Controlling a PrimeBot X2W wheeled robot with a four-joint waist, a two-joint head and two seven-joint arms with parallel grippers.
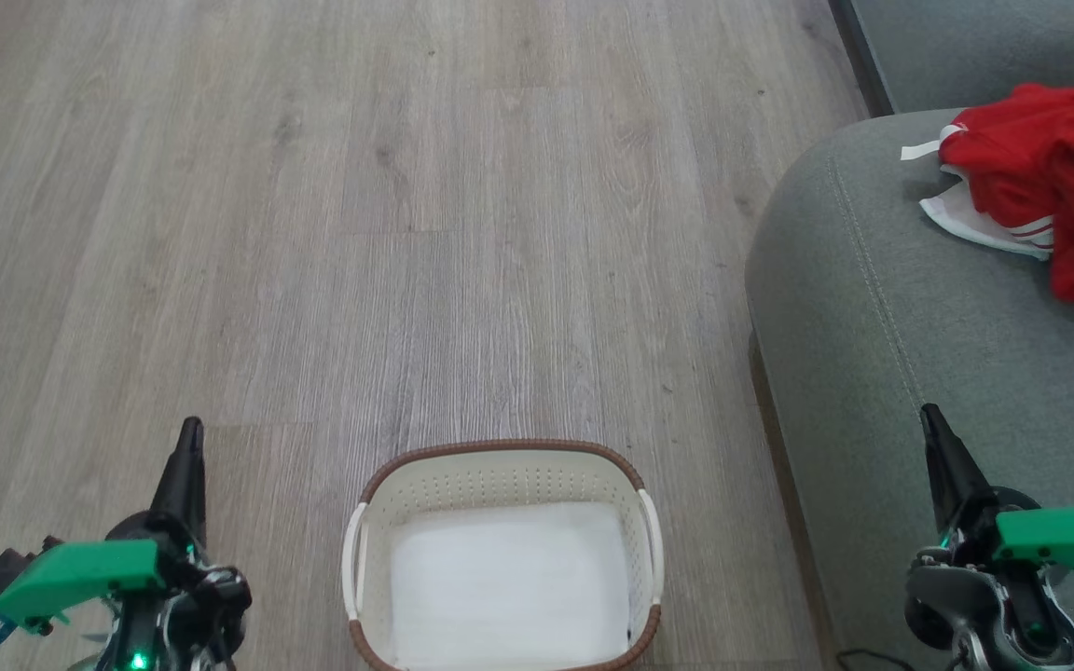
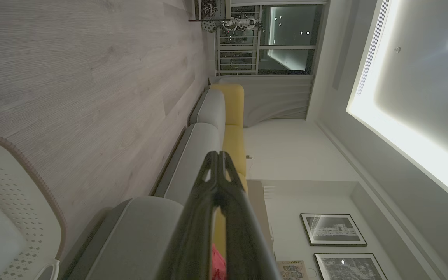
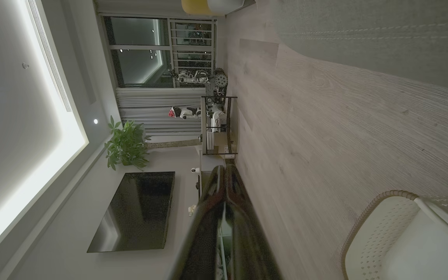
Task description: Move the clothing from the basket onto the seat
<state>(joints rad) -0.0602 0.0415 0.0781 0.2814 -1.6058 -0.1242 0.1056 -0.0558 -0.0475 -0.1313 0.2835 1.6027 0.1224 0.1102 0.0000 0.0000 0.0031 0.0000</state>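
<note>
Nearest us, our left gripper (image 1: 189,440) and right gripper (image 1: 930,421) flank the basket (image 1: 500,449), fingers pressed together, gripping nothing. Its white bottom shows. Farther off, up and right of our right fingertips, the red clothing (image 1: 1050,168) lies bunched on the seat (image 1: 863,308), well apart from both grippers.

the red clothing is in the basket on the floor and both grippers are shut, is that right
No. The head view shows the clothing on the seat; the basket is empty. The basket is on the floor, and the left gripper and right gripper are shut.
</note>
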